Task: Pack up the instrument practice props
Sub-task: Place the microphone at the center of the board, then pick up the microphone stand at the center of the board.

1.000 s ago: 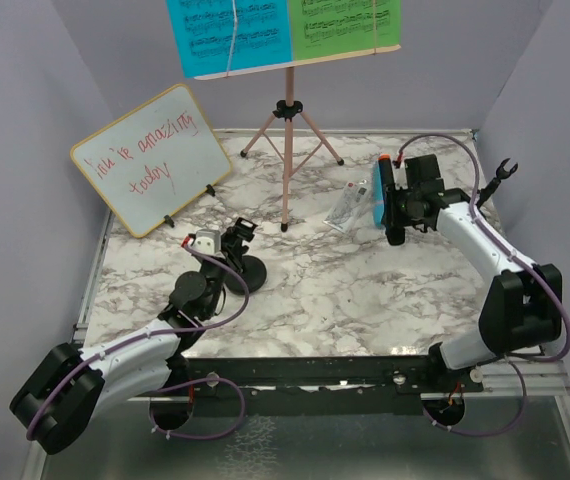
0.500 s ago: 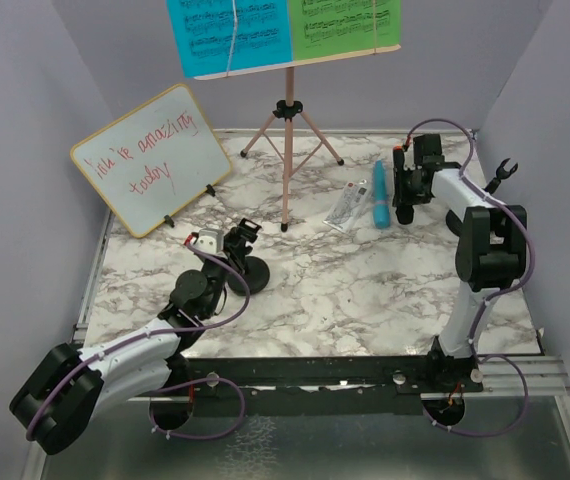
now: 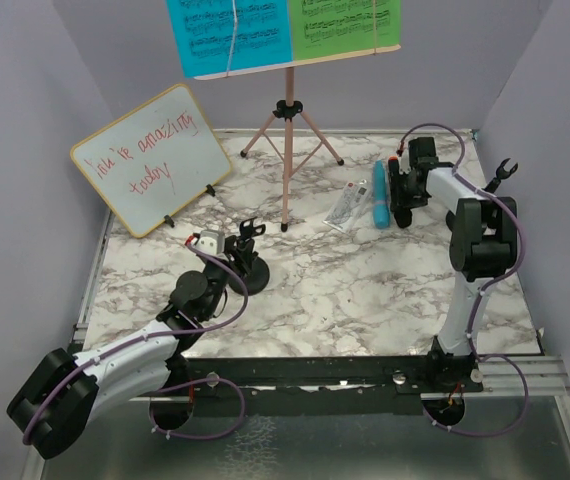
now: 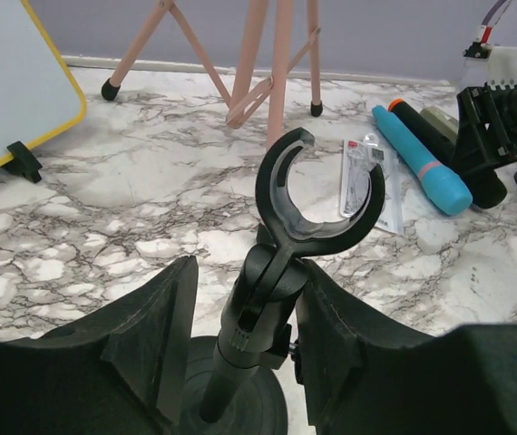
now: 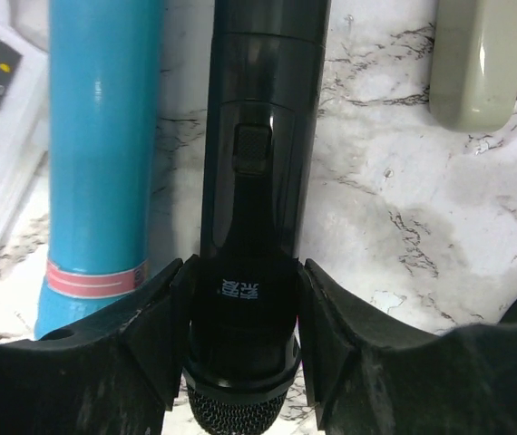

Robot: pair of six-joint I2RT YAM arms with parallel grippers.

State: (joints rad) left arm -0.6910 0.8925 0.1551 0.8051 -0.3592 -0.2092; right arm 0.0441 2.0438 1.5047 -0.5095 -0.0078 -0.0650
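Down at the front left of the marble table point(image 3: 365, 290), the left gripper point(image 4: 248, 294) is straddling the stem of a black mic holder point(image 4: 297, 243). The jaws sit partly open: there's a sliver of tabletop showing between the left finger point(image 4: 150, 335) and the stem, while the other finger is right up beside it. That's a loose bracket, not a clamp. The holder stands upright on its round base, with its clip open at the top.

Over on the far right, the right gripper point(image 5: 245, 272) is low on the black microphone point(image 5: 258, 91), near the mesh head. Both fingers point(image 5: 163, 326) lie flush against its sides, jaws about half spread, and it is opening to let go of it. The microphone lies flat on the table. The blue microphone point(image 5: 104, 136) lies alongside, nearly touching and parallel, and a clear packet point(image 3: 350, 205) sits just on its other side.

Beyond the right arm, the clip of the second mic holder point(image 3: 503, 170) pokes up. At the back, the pink tripod stand point(image 3: 287, 150) is up on its legs. It carries the blue sheet point(image 3: 227, 35) and the green sheet point(image 3: 345, 22) side by side. The yellow-framed whiteboard point(image 3: 150, 160) leans at the far left.
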